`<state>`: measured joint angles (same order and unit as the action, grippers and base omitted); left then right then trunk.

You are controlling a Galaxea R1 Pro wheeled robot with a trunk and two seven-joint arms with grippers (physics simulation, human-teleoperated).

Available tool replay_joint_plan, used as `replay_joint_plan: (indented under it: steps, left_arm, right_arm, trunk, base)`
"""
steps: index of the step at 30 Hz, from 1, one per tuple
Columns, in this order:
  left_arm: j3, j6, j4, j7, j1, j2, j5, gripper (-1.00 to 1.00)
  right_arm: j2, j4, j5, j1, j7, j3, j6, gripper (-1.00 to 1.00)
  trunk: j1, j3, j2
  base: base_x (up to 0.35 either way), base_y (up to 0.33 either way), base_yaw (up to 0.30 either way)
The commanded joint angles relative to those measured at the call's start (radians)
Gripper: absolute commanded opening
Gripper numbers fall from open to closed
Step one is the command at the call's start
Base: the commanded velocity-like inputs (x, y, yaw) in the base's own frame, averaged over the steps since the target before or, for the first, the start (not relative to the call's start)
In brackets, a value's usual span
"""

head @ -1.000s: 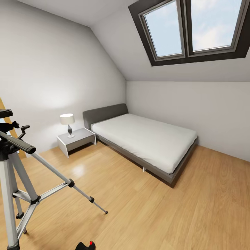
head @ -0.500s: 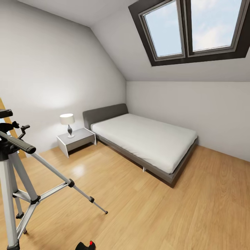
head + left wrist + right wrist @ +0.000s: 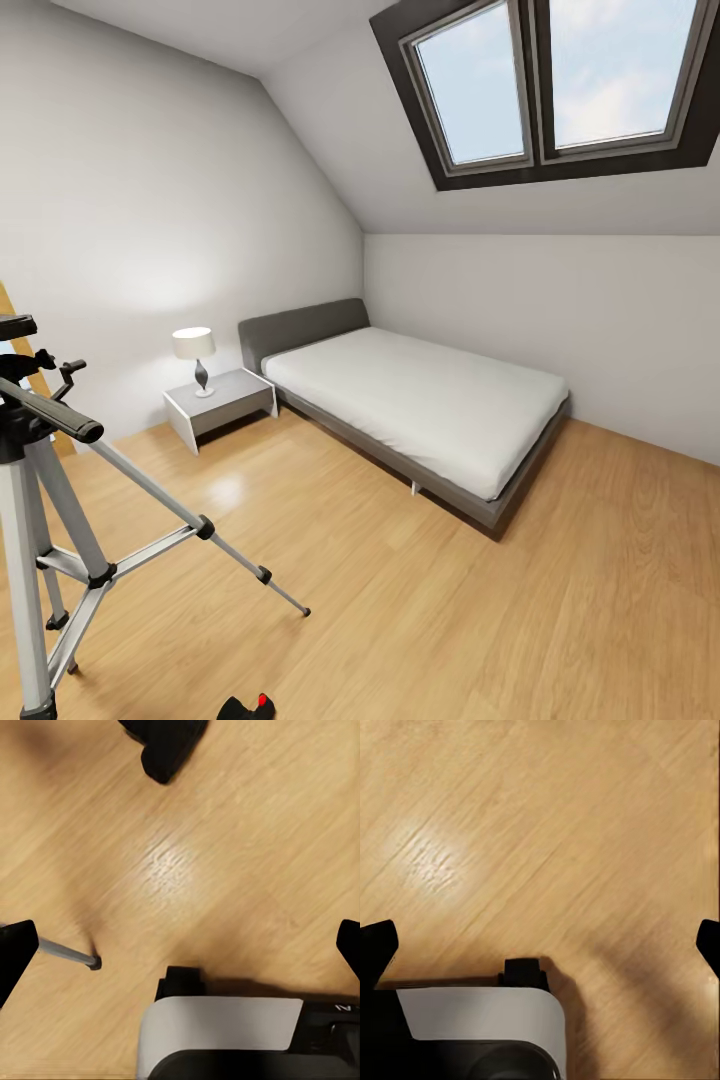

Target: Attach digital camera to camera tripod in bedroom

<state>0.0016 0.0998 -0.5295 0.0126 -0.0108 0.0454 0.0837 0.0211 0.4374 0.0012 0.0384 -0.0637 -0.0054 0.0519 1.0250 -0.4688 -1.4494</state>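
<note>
Both claws gape over bare wood floor (image 3: 420, 620) beside bed (image 3: 420, 400).

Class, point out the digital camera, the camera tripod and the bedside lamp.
digital camera (image 3: 250, 708), head view, on its black body.
camera tripod (image 3: 22, 545), head view, on a silver leg.
bedside lamp (image 3: 194, 343), head view, on its white shade.

Upright camera tripod (image 3: 40, 520); floor-level digital camera (image 3: 248, 708)

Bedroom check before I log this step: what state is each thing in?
camera tripod: standing, legs spread, head plate bare.
digital camera: on the floor, unattached.
left gripper: open, empty.
right gripper: open, empty.
lamp: upright on the nightstand.
skylight: shut.
</note>
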Motion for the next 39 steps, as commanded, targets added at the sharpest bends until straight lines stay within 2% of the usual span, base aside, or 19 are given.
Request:
replay_joint_plan:
  steps: [1, 6, 8, 13, 19, 24, 27, 32, 39]
  left_arm:
    - [0.0, 0.038, -0.015, 0.001, -0.005, 0.001, 0.009, 1.0]
    - [0.001, 0.164, -0.049, 0.001, -0.065, 0.004, 0.008, 1.0]
    - [0.001, 0.206, -0.051, 0.001, -0.114, 0.002, 0.009, 1.0]
    - [0.001, 0.239, -0.052, 0.022, -0.188, -0.003, 0.01, 1.0]
    - [-0.002, 0.259, -0.054, 0.084, -0.274, -0.018, 0.008, 1.0]
    - [-0.006, 0.299, -0.045, 0.108, -0.346, -0.046, 0.007, 1.0]
    - [-0.009, 0.319, -0.025, 0.114, -0.387, -0.072, 0.005, 1.0]
    - [-0.016, 0.328, -0.01, 0.115, -0.408, -0.092, -0.004, 1.0]
    - [-0.027, 0.331, -0.012, 0.097, -0.417, -0.09, -0.02, 1.0]
  right_arm:
    - [0.0, 0.012, -0.001, 0.013, -0.014, -0.001, 0.016, 1.0]
    - [0.0, 0.034, -0.005, 0.095, -0.062, -0.002, 0.055, 1.0]
    - [0.0, 0.033, -0.008, 0.147, -0.076, -0.004, 0.068, 1.0]
    - [0.0, 0.016, -0.012, 0.219, -0.091, -0.007, 0.079, 1.0]
    - [-0.001, 0.001, -0.015, 0.297, -0.115, -0.008, 0.117, 1.0]
    - [-0.001, -0.003, -0.018, 0.356, -0.131, -0.008, 0.156, 1.0]
    - [-0.001, -0.005, -0.019, 0.388, -0.136, -0.009, 0.17, 1.0]
    - [-0.002, -0.006, -0.019, 0.404, -0.138, -0.009, 0.178, 1.0]
    - [-0.003, -0.005, -0.019, 0.409, -0.133, -0.008, 0.182, 1.0]
  trunk:
    - [0.0, -0.001, -0.001]
    - [0.0, -0.001, -0.001]
    - [0.0, -0.001, -0.001]
    - [0.0, -0.001, -0.001]
    - [0.0, -0.001, -0.001]
    - [0.0, -0.001, -0.001]
    - [0.0, -0.001, -0.001]
    - [0.0, -0.001, -0.001]
    - [0.0, -0.001, -0.001]
  base:
    - [0.0, 0.0, 0.0]
    - [0.0, 0.0, 0.0]
    - [0.0, 0.0, 0.0]
    - [0.0, 0.0, 0.0]
    - [0.0, 0.0, 0.0]
    - [0.0, 0.0, 0.0]
    - [0.0, 0.0, 0.0]
    - [0.0, 0.0, 0.0]
    - [0.0, 0.0, 0.0]
